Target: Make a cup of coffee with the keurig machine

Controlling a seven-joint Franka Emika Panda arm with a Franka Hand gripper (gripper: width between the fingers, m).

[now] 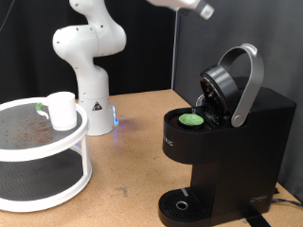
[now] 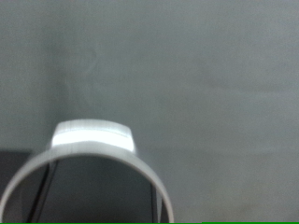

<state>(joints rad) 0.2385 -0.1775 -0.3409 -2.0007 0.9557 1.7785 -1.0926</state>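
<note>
The keurig machine (image 1: 248, 142) stands at the exterior view's right, matte black, with its lid raised and its grey-silver handle (image 1: 248, 83) tipped up. A green-topped pod (image 1: 192, 119) sits in the open pod chamber. The cup (image 1: 62, 110), small and white, stands on the top shelf of a round white rack (image 1: 59, 151) at the left. Only a piece of my hand (image 1: 189, 8) shows at the top edge, above the machine; its fingers are out of view. In the wrist view the handle (image 2: 92, 142) arcs across the bottom against a grey wall.
The white robot arm base (image 1: 90, 95) stands behind the rack on the wooden table (image 1: 133, 161). The machine's round drip base (image 1: 182, 203) has nothing on it. A dark backdrop closes the back.
</note>
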